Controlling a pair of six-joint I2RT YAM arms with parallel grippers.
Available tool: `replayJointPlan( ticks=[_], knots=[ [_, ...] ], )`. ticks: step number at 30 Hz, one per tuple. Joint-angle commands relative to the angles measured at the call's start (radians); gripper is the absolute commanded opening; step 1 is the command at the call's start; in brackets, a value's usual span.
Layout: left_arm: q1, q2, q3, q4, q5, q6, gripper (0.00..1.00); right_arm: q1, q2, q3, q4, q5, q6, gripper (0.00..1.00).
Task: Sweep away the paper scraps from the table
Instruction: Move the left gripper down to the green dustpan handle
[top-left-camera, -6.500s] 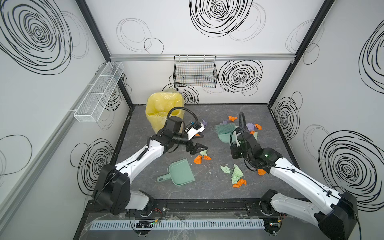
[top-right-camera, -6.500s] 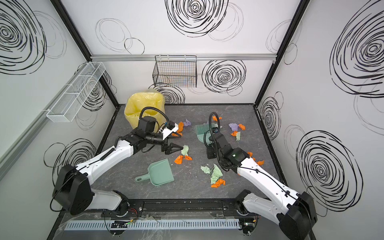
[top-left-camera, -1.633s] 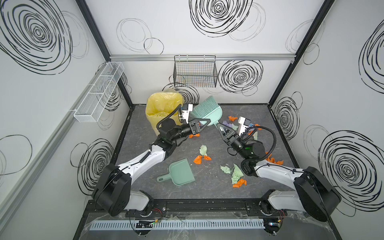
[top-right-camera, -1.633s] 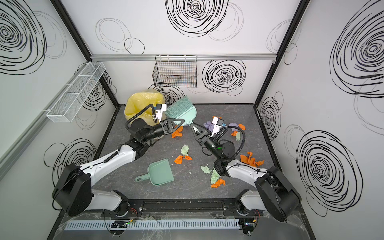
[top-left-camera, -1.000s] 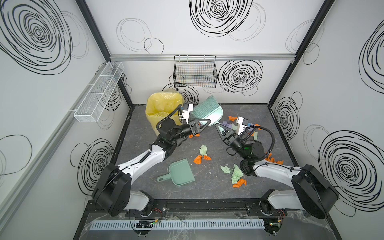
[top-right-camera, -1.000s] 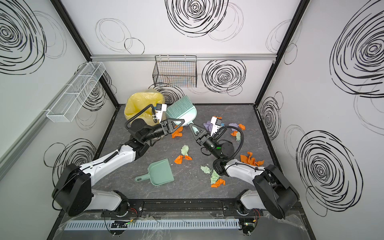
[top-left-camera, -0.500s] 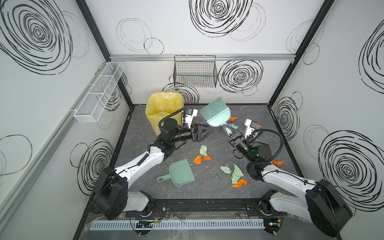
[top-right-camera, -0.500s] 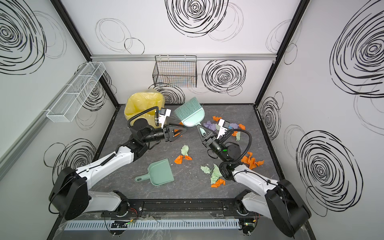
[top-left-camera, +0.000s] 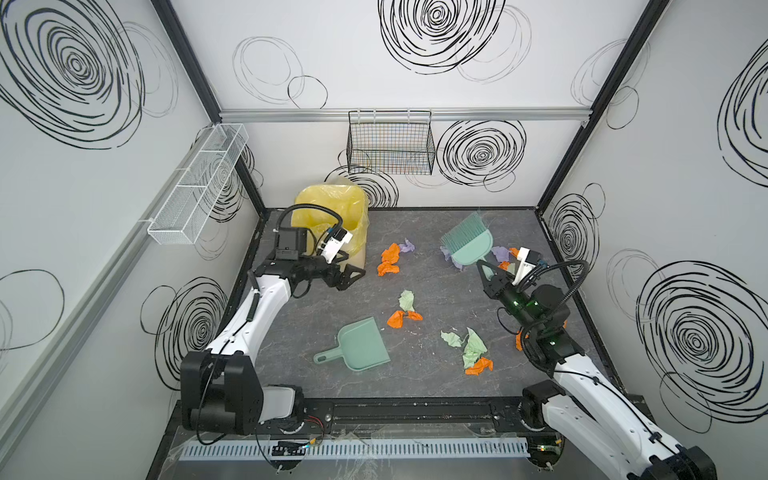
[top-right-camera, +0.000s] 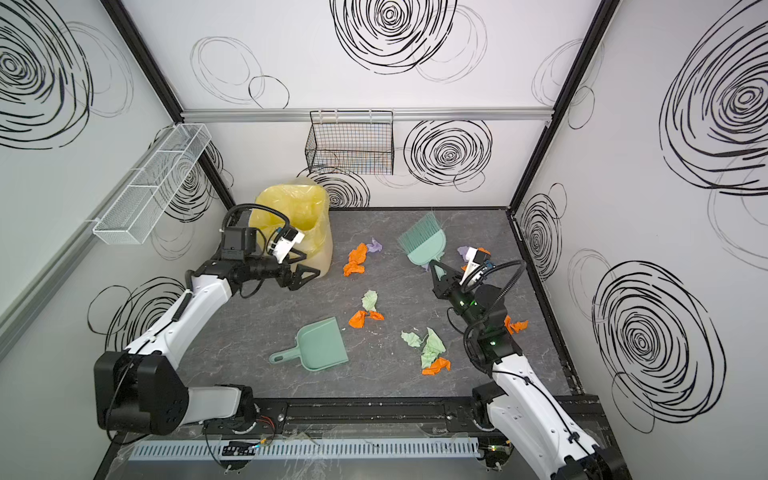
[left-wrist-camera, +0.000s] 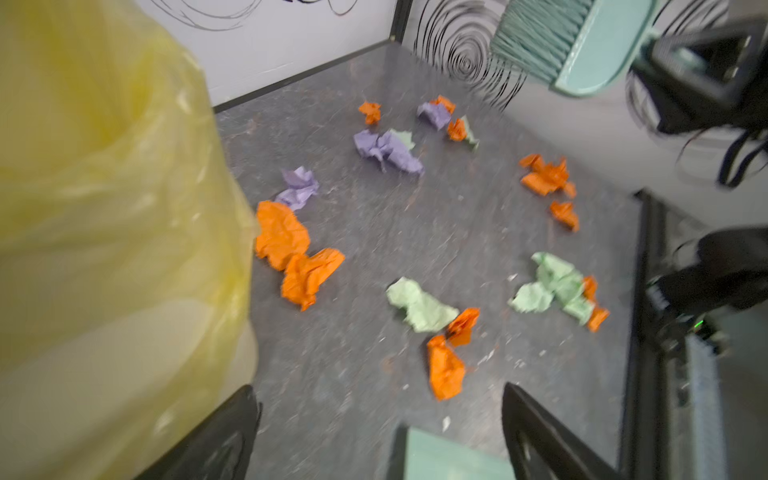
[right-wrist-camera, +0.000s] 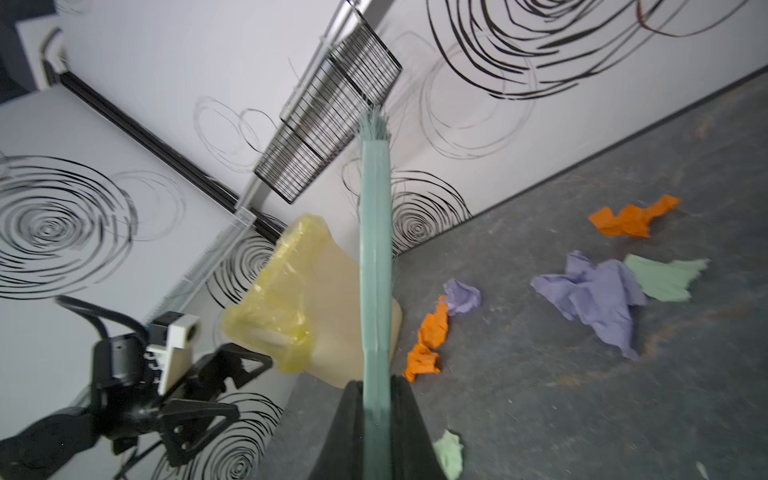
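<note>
Seen from above, the right gripper (top-left-camera: 485, 272) clamps the handle of a teal brush (top-left-camera: 468, 243), lifted at one o'clock over the table (top-left-camera: 291, 332). The left gripper (top-left-camera: 353, 275) hangs wide apart and empty at ten o'clock. The paper scraps (top-left-camera: 401, 313) lie scattered from centre to three o'clock. Best next: lower the bristles behind the scraps and sweep gently toward the dustpan (top-left-camera: 361, 343) at six o'clock.

The right arm (top-left-camera: 544, 305) partly hides orange paper scraps (top-left-camera: 518, 340); the dustpan (left-wrist-camera: 449, 457) is in full view.
</note>
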Motion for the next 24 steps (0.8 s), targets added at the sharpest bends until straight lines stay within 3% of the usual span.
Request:
replayJointPlan(
  ticks=[1,5,10,17,24],
  knots=[
    [0.078,-0.066,-0.043,-0.295,-0.138,0.525,0.98,-0.011,-0.017,0.044,-0.198,-0.016,-0.105,0.00],
    [0.159,-0.205,-0.212,-0.343,-0.236,0.788,0.96,-0.019,-0.010,0.018,-0.218,-0.036,-0.113,0.00],
    [0.288,-0.389,-0.371,-0.456,-0.148,0.991,0.96,-0.024,-0.014,-0.024,-0.174,-0.058,-0.111,0.00],
    [0.332,-0.505,-0.500,-0.534,-0.026,1.063,0.96,-0.026,0.005,-0.012,-0.163,-0.082,-0.116,0.00],
    [0.291,-0.574,-0.602,-0.447,-0.052,1.022,0.96,-0.026,-0.006,-0.019,-0.168,-0.076,-0.120,0.00]
  ],
)
